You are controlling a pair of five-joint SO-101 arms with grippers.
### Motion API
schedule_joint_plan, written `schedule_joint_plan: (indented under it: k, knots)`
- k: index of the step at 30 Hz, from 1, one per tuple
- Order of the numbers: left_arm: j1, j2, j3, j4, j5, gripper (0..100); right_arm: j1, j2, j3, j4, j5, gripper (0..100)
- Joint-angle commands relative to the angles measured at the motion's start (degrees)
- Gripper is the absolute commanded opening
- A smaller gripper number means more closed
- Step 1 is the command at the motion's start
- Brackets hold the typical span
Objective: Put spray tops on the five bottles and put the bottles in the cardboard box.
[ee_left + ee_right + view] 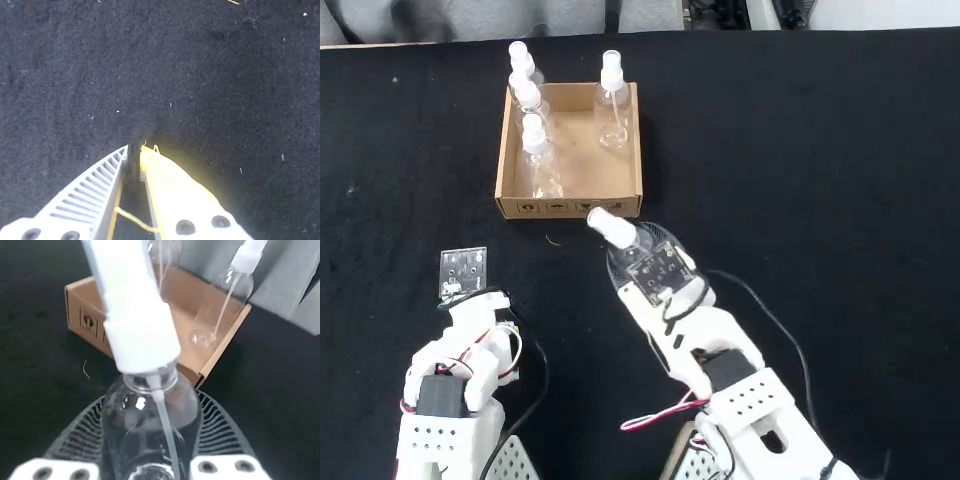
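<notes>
I can read no words, numbers or brand names from my station. The only print I can find is a short row of small dark symbols [557, 207] along the outer front wall of the cardboard box [620, 208]. On my right wrist view one of these shows as a roundish figure inside a square outline, too small for me to make out

I work in what looks like a robotics lab: a desk [820, 150] draped in black cloth, with grey cloth panels [470, 15] and a clutter of dark gear [720, 12] along its edge, far beyond my right gripper [638, 248].
</notes>
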Motion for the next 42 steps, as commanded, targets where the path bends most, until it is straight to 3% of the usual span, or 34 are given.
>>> schedule_joint_plan:
  k: [1,22,30,42]
  knots:
    - [-0.48,-0.44,1.36,0.35,-0.53,3,1.76,-2.24,-6.73,4.22,-0.35,8.1]
    - [-0.48,-0.44,1.36,0.35,-0.53,3,1.76,-2.24,-17.45,22.51,-0.44,8.1]
    - [-0.48,-0.44,1.36,0.35,-0.53,3,1.76,-2.24,-25.27,28.57,-8.44,8.1]
    - [-0.48,-0.44,1.36,0.35,-0.53,3,1.32,-2.24,-31.16,29.27,-8.53,8.6]
